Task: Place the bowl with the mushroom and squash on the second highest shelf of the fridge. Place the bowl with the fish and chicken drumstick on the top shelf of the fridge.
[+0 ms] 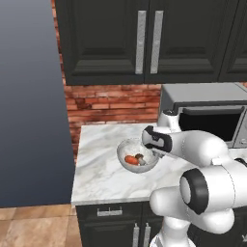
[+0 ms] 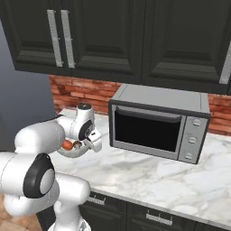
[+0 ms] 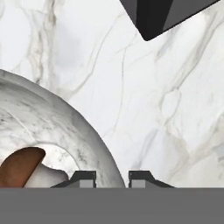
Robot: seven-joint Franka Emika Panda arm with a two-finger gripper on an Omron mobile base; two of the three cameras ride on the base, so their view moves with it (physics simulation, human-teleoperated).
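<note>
The bowl with the mushroom and squash [image 1: 138,155] is seen on the marbled worktop [image 1: 101,169], near the middle of the slab and well in from its front edge, just left of the microwave [image 2: 159,125]. Inside the bowl, the mushroom [image 1: 140,158] with its brown cap is seen beside an orange-red piece [image 1: 130,159], the two lying close together on the bowl's floor. In the hand view the bowl's pale rim [image 3: 83,135] is shown curving up between the two dark fingertips [image 3: 84,179], one inside the wall and one outside it, and the mushroom cap [image 3: 19,166] is seen at the lower left. The claw [image 3: 112,179] is thus found clamped on the bowl's rim at its right side, toward the microwave. In the right base view the bowl [image 2: 72,150] is largely covered by the white arm, with the claw [image 2: 92,142] at its edge. A brick wall [image 1: 111,101] is seen behind the worktop, dark upper cabinets [image 1: 144,38] above it, and a tall grey panel [image 1: 29,96] to the left.
</note>
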